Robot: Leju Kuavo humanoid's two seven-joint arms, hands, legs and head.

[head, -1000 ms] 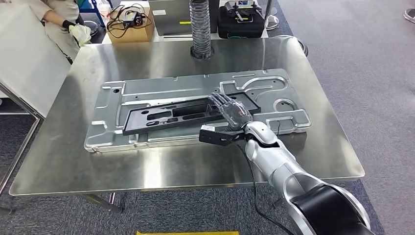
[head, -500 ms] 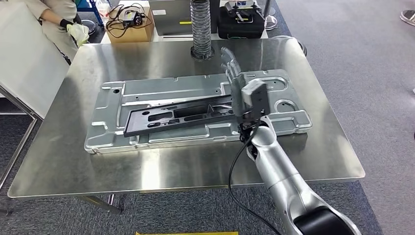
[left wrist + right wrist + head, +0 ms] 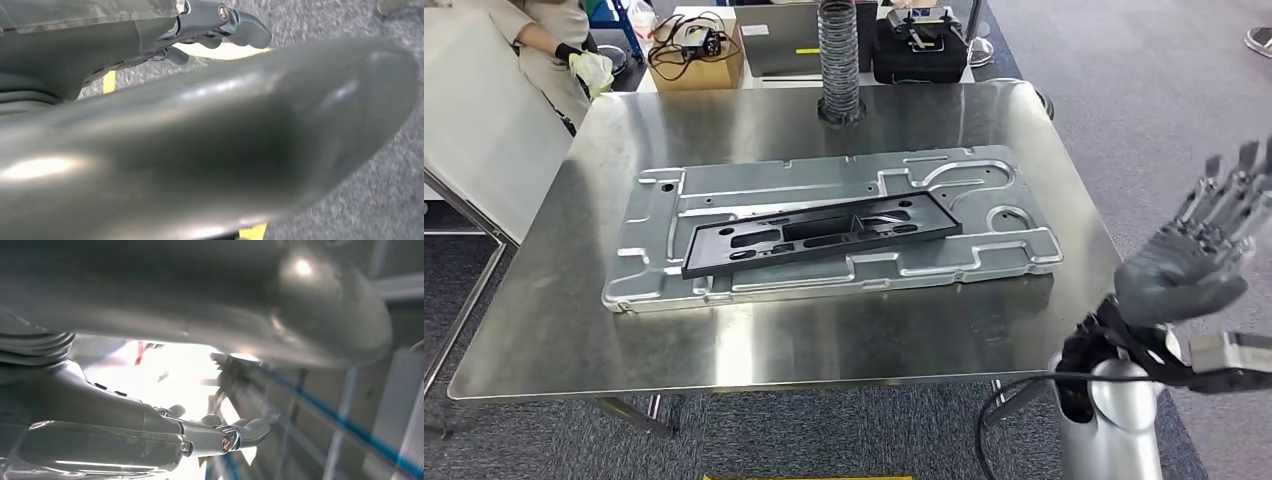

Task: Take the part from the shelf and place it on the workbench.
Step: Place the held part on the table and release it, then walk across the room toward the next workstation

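Black part (image 3: 819,235) on plate, right robot hand (image 3: 1199,260) well apart, seemingly empty

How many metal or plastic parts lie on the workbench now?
2: a large silver plate lies in the middle of the workbench, and a black frame lies on top of it.

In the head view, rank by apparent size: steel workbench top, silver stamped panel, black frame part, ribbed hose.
1. steel workbench top
2. silver stamped panel
3. black frame part
4. ribbed hose, though it is farther away and cut off by the frame.

Silver arm (image 3: 1112,420), black cable (image 3: 1024,385), dark grey right robot hand (image 3: 1194,262).
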